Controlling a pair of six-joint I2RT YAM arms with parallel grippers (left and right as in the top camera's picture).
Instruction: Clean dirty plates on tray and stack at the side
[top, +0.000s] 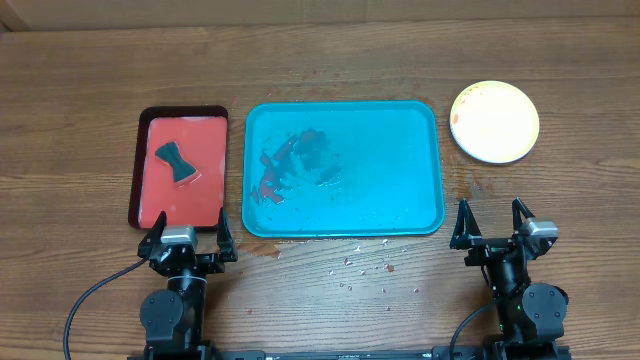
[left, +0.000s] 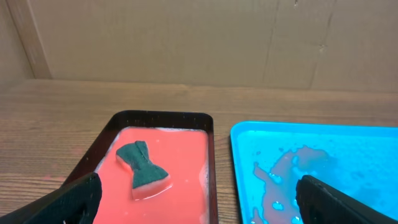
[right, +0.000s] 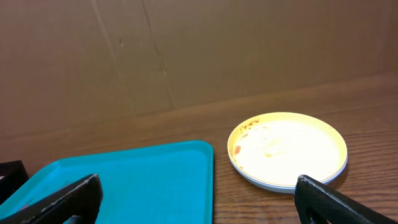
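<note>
Fingers released and empty on left gripper (top: 188, 225) and right gripper (top: 490, 210). The tray (top: 420, 215) held no plates. The top plate (top: 494, 122) showed a rim smear; I'd wipe it lightly with the sponge (top: 176, 162), other arm bracing.

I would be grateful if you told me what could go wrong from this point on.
1. The top plate at the side shows reddish specks near its rim, so it may not be clean.
2. Red smears and wet patches lie on the teal tray; moving it might spill them.
3. The sponge lies in liquid in the red tray and may drip when lifted.
</note>
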